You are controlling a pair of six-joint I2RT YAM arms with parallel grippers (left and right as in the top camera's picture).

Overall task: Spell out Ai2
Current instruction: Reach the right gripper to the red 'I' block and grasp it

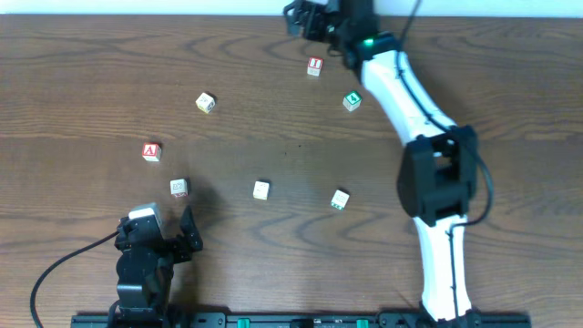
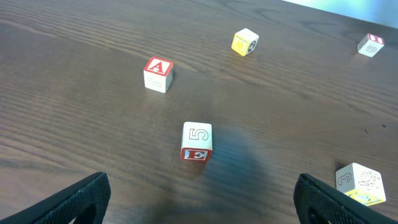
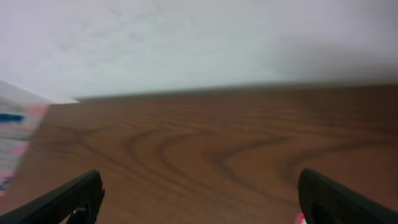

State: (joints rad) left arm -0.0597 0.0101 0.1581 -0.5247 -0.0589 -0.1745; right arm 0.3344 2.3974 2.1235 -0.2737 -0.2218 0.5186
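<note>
Your left fingers (image 2: 81,199), spread and empty, are nearer the A block (image 2: 158,74), which sits upper left of centre in their wrist view; the right fingers (image 3: 62,202) gape empty too

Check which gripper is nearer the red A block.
Left. The left gripper is open just on the robot's side of the red A block; the right gripper is well across the table, at its far edge.

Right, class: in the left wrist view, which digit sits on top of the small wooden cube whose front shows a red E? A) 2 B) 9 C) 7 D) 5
D: the white wooden cube with the red E front bears an outlined 5 on top.
</note>
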